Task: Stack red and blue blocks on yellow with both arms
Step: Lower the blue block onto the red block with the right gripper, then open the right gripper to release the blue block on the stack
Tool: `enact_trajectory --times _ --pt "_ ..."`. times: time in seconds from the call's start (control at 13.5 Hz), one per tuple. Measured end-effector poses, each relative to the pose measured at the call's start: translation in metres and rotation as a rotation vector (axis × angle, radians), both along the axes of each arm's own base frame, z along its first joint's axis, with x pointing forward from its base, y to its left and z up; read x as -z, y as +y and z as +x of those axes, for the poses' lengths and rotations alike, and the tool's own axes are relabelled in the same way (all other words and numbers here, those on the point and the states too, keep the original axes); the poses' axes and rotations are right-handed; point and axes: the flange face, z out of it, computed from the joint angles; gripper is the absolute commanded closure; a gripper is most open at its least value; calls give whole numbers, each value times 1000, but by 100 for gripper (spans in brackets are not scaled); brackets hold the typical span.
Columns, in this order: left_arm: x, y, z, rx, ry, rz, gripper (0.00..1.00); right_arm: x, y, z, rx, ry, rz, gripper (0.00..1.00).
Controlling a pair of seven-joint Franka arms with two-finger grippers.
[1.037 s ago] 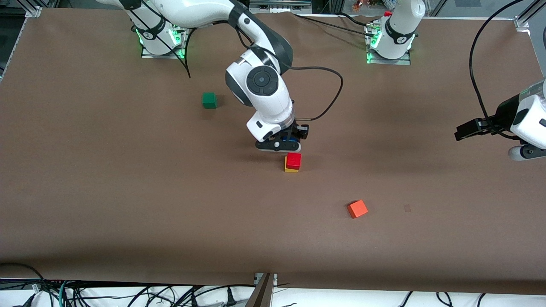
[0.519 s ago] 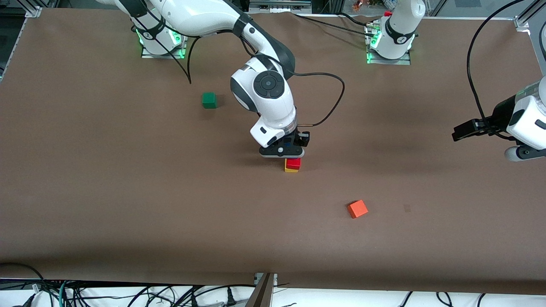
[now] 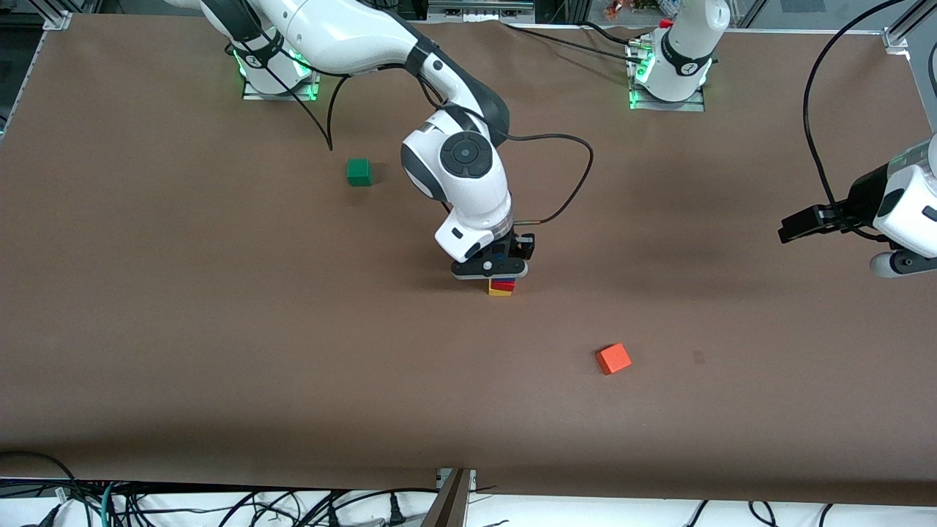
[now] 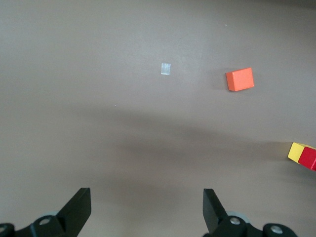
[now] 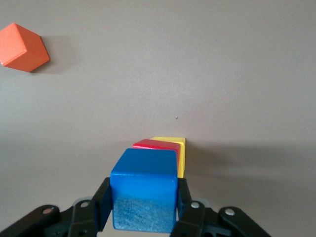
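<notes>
The red block (image 3: 503, 282) sits on the yellow block (image 3: 501, 292) near the middle of the table. My right gripper (image 3: 490, 268) is shut on the blue block (image 5: 144, 195) and holds it just over the red block (image 5: 157, 144). The yellow block (image 5: 180, 159) shows under the red one in the right wrist view. I cannot tell whether blue touches red. My left gripper (image 3: 798, 224) is open and empty, waiting in the air over the left arm's end of the table. Its wrist view (image 4: 145, 197) shows the stack's yellow (image 4: 296, 151) and red (image 4: 309, 158) blocks at its edge.
An orange-red cube (image 3: 613, 359) lies nearer to the front camera than the stack, toward the left arm's end; it also shows in both wrist views (image 4: 240, 79) (image 5: 22, 48). A green cube (image 3: 359, 172) lies toward the right arm's base.
My right gripper has come down and over the stack with the blue block, so it now covers most of the red block. The left arm has hardly moved.
</notes>
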Motion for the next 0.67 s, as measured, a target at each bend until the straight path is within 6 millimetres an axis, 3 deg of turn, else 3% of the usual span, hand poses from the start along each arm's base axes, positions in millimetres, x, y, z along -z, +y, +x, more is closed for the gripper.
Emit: enact_trajectory --times 0.22,0.37,0.67 --pt "0 0 0 -1 0 0 0 2 1 0 -1 -1 -1 59" --pt "0 3 0 -6 0 1 0 1 1 0 -2 -2 0 49" --pt "0 8 0 -14 0 1 0 1 1 0 -3 -3 -2 44"
